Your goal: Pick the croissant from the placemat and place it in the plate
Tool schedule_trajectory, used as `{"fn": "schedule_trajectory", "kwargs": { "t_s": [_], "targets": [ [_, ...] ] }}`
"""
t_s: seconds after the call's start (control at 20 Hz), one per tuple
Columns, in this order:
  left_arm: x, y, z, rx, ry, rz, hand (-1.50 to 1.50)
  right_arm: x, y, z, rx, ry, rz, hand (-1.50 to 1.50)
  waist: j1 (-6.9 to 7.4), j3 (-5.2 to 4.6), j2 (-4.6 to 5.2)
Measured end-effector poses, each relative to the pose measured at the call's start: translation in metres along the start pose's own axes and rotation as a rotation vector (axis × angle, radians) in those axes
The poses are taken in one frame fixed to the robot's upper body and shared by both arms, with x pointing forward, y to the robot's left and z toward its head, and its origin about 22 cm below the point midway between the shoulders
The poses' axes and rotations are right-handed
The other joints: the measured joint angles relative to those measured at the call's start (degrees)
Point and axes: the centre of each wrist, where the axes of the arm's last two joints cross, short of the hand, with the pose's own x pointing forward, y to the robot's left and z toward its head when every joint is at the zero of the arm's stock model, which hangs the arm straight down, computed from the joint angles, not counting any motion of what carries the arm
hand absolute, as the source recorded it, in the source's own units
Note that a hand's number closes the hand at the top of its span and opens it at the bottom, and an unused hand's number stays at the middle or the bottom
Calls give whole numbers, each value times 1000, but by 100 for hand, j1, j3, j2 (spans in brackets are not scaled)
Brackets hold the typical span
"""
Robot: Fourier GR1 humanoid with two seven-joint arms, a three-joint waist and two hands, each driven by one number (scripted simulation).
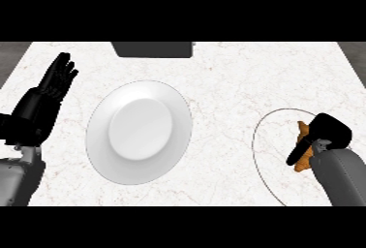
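- I see my right robot hand (325, 131) curled round the golden-brown croissant (304, 162), thumb on its left side.
- The croissant is over the round white placemat (275, 145), at the right of the white marble tabletop (229, 72).
- The round white plate (97, 140) lies left of it, well apart.
- My left robot hand (53, 82) rests released at the far left, fingers up.
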Motion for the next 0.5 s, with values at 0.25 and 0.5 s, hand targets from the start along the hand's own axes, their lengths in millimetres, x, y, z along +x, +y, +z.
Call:
{"fn": "schedule_trajectory", "kwargs": {
  "t_s": [0.25,0.5],
  "targets": [
    [0,0,2,8,2,-4,0,-3,5,21,-134,-92,7,150,-50,-4,-26],
    [-6,4,9,38,17,-7,0,-31,30,77,-210,-313,-24,150,-233,-5,-74]
  ]
}}
